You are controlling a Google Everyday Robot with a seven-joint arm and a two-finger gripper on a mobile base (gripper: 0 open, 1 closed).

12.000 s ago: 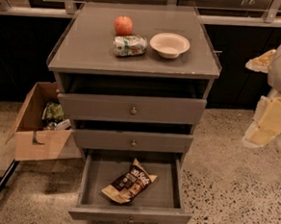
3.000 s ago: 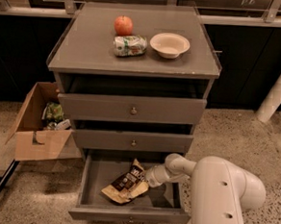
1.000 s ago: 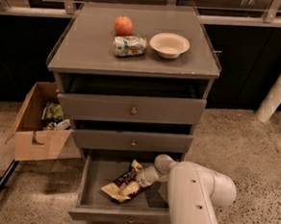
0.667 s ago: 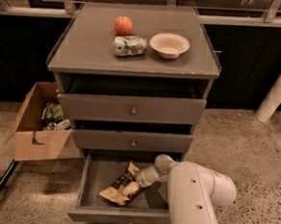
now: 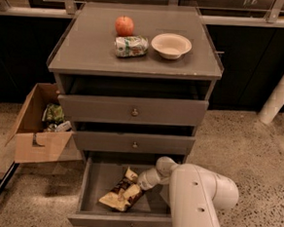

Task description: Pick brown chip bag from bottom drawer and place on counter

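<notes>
Chip bag (image 5: 121, 196) not yet lifted from open bottom drawer (image 5: 124, 221); hand (image 5: 141, 183) at its upper end, gripper just closed; desk (image 5: 88, 48) placement outstanding.

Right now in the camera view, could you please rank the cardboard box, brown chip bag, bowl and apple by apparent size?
1. cardboard box
2. brown chip bag, with the gripper at its right edge in the bottom drawer
3. bowl; nearly the bag's size, ranking unsure
4. apple
</notes>
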